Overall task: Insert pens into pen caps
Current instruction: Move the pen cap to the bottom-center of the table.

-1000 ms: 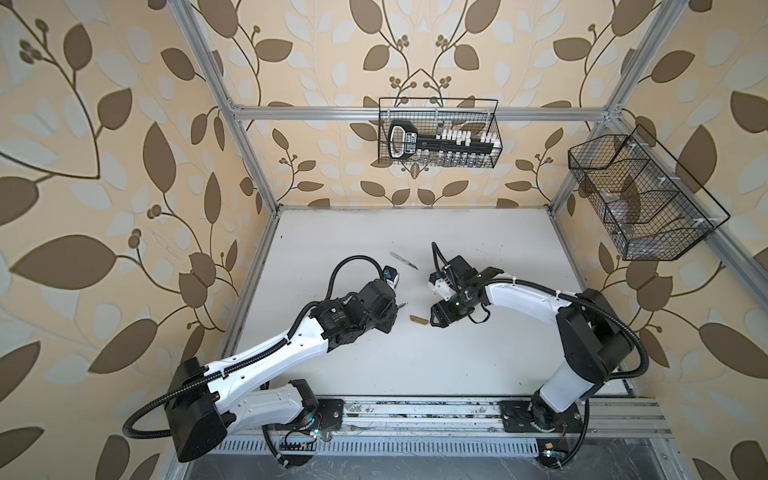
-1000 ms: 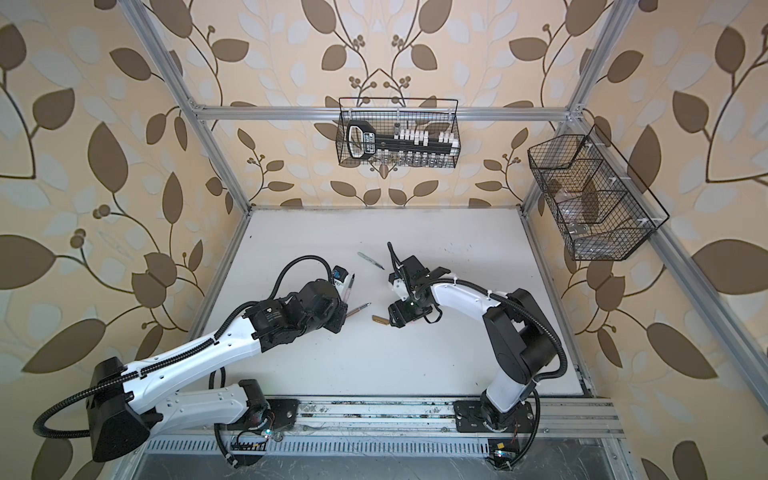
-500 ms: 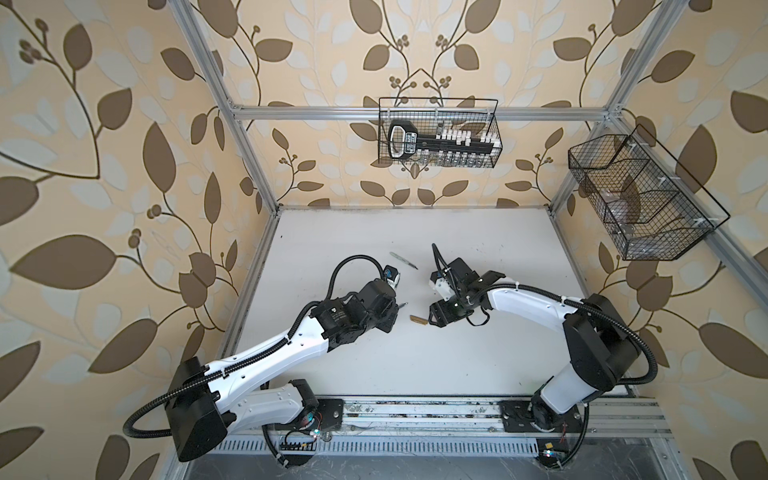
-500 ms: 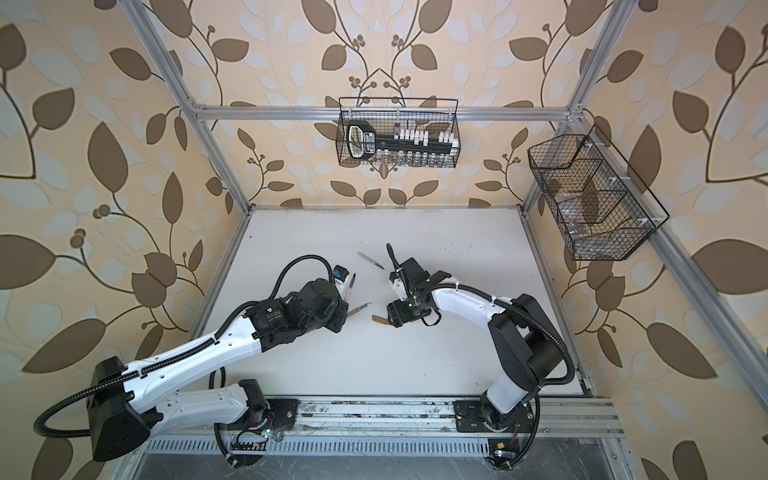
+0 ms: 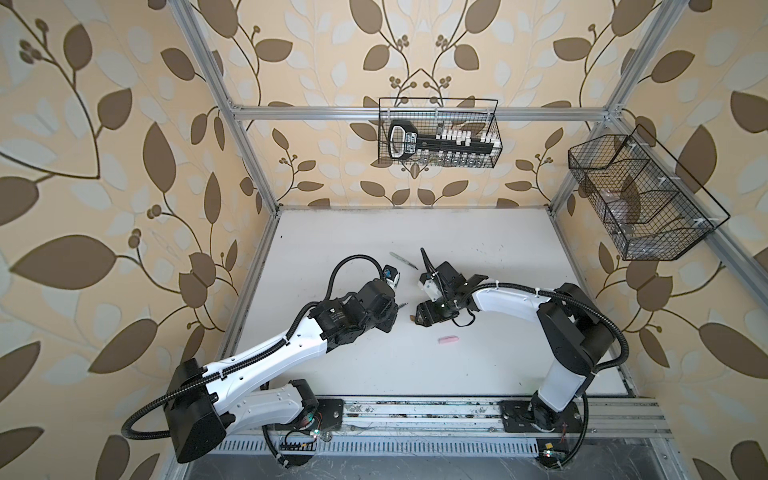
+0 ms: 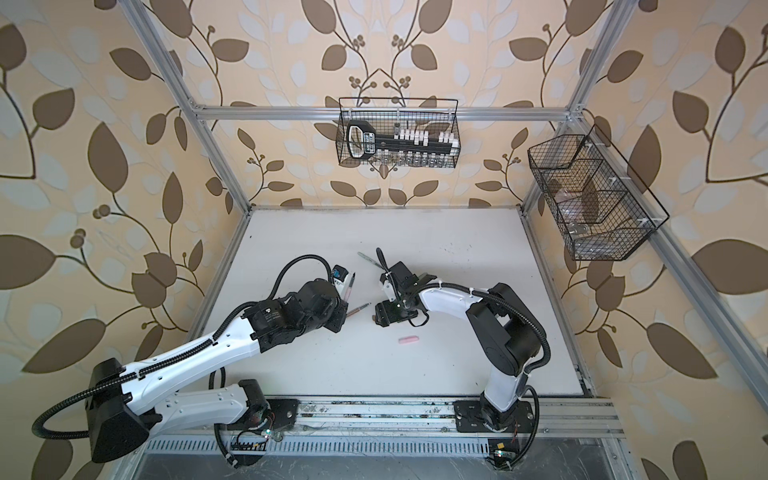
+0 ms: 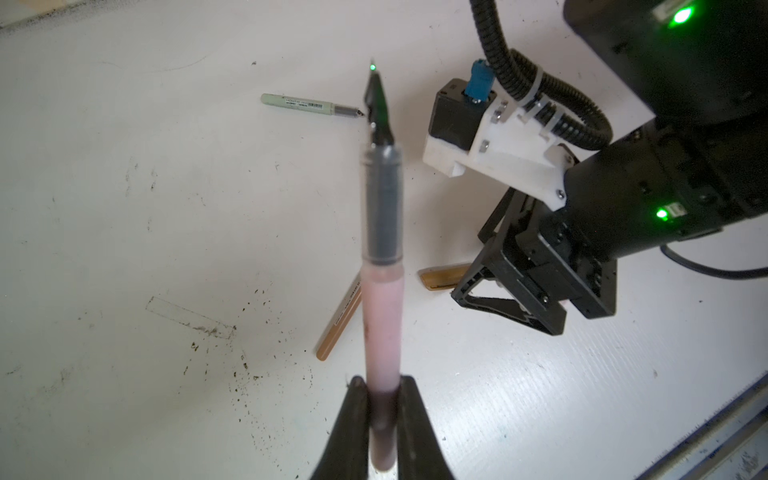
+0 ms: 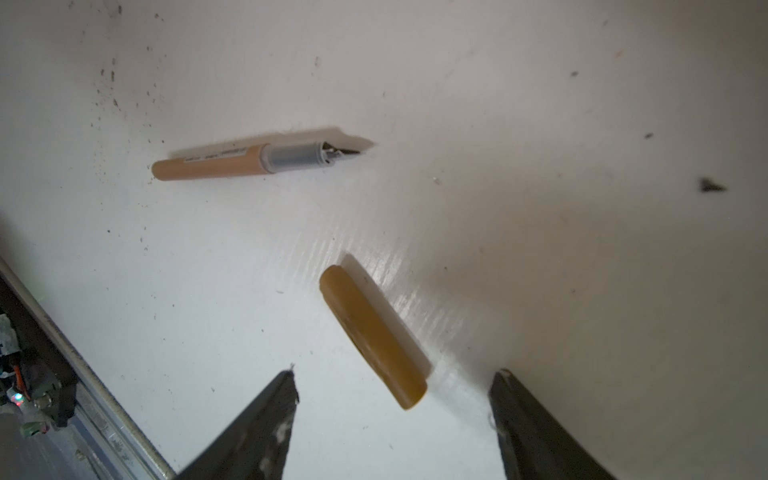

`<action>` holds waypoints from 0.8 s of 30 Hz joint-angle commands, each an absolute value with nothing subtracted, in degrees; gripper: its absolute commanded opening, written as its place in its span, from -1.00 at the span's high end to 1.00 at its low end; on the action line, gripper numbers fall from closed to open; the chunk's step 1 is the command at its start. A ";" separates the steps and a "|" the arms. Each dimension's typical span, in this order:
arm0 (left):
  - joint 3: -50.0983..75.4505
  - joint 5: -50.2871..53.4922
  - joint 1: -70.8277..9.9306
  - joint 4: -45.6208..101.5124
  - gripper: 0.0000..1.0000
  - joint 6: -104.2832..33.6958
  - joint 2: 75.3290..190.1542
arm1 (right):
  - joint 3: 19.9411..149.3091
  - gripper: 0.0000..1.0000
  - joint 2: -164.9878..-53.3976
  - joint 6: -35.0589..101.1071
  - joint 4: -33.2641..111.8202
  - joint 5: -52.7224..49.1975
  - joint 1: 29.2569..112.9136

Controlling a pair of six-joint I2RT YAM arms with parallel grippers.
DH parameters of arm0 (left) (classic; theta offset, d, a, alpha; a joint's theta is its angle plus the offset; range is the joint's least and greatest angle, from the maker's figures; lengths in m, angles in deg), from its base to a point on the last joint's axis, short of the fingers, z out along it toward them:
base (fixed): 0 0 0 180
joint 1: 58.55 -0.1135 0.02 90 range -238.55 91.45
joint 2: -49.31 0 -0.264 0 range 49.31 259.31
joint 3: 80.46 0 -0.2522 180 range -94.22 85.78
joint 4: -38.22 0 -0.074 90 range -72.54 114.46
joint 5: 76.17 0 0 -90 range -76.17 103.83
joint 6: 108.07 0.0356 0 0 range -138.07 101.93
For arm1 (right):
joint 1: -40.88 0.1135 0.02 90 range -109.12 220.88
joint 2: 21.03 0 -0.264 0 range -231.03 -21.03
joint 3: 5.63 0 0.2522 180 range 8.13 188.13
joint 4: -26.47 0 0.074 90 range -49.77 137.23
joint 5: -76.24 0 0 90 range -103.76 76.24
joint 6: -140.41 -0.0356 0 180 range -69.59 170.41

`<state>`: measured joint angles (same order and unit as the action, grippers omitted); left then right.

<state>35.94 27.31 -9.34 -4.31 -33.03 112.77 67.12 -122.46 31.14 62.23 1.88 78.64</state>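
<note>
Where both top views take in the white tabletop (image 5: pixel 478 249), the short pink tubular cap (image 5: pixel 449 340) lies by itself near the right arm (image 5: pixel 511 301), and the slim pale green pen (image 5: pixel 402 259) lies uncapped farther back. Left wrist view: left jaws clamped on the tail of the slim pink pen (image 7: pixel 382 316), which is held clear of the tabletop with its nib bare; beneath it lies the slim brown pen (image 7: pixel 338 328), and the short brown tubular cap (image 7: pixel 442 276) lies just beside the right jaws. Right wrist view: right jaws wide apart and holding nothing, the near end of the brown cap between them; the brown pen lies near, nib exposed. Only two caps show in these views. Judged progress: no pen is capped yet; one pen is picked up, and all three insertions remain
</note>
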 commanded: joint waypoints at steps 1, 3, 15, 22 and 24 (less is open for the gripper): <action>35.42 26.80 -8.98 -2.97 0.73 -32.89 111.28 | 68.30 -0.51 -122.83 31.49 63.32 4.33 78.92; 35.24 26.76 -8.98 -3.26 0.73 -32.59 111.28 | 67.67 -0.51 -121.94 32.19 65.41 3.71 79.03; 34.83 26.39 -8.98 -3.43 0.73 -32.18 111.93 | 66.30 -0.52 -107.52 32.09 82.22 -9.70 78.27; 34.21 25.86 -8.98 -3.69 0.74 -32.14 112.77 | 56.08 -0.53 -100.27 19.63 79.86 -3.48 85.35; 34.19 25.83 -8.98 -3.69 0.74 -32.11 112.68 | 52.79 -0.54 -98.86 17.10 79.24 -3.78 86.21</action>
<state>35.94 26.26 -9.34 -4.20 -32.97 112.71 56.21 -100.29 23.54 77.51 -4.53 85.15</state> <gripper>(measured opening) 0.135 0.767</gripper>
